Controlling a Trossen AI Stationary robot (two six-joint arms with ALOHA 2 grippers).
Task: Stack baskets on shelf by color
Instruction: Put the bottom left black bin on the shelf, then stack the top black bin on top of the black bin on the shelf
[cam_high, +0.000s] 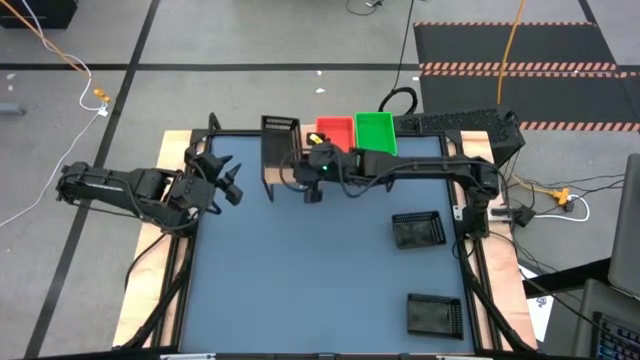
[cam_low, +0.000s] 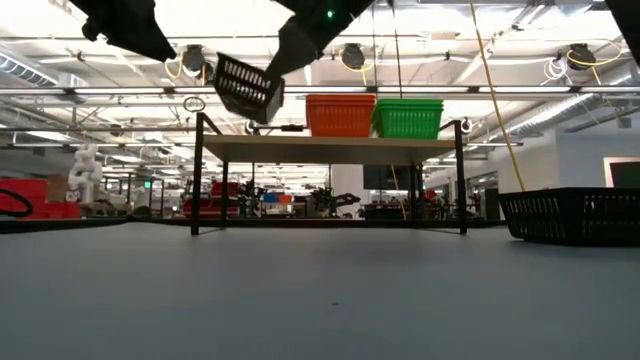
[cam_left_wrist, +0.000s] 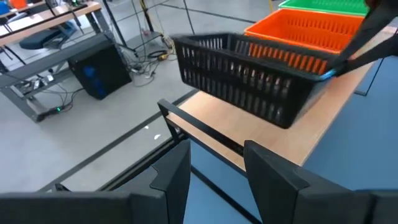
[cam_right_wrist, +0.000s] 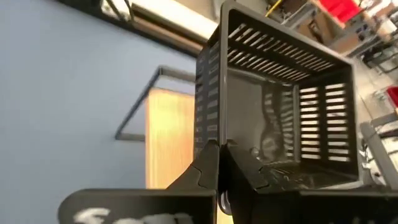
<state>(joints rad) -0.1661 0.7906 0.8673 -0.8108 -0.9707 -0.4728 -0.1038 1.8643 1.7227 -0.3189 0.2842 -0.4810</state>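
My right gripper (cam_high: 305, 165) (cam_right_wrist: 222, 163) is shut on a black mesh basket (cam_high: 280, 128) (cam_low: 245, 88) (cam_left_wrist: 249, 71), which hangs tilted in the air over the left end of the wooden shelf (cam_low: 330, 146) (cam_left_wrist: 273, 146). Red baskets (cam_high: 335, 132) (cam_low: 340, 115) rest on the middle of the plank and green baskets (cam_high: 376, 133) (cam_low: 408, 118) on its right end. My left gripper (cam_high: 228, 185) (cam_left_wrist: 214, 168) waits open over the table's left side, pointing at the shelf and apart from the basket. My right gripper pinches one end wall of the black basket (cam_right_wrist: 219, 127), with one finger inside the basket and one outside. The fingers (cam_left_wrist: 348, 59) come from the table's right side. The basket is lifted clear of the plank and tilted, its free end toward the back.
Two more black baskets lie on the blue-grey tabletop at the right, one mid-table (cam_high: 418, 230) (cam_low: 575, 215) and one near the front edge (cam_high: 435, 313). The shelf's thin black legs (cam_low: 196, 175) stand at the far edge. The right arm (cam_high: 420, 168) stretches along the front of the shelf.
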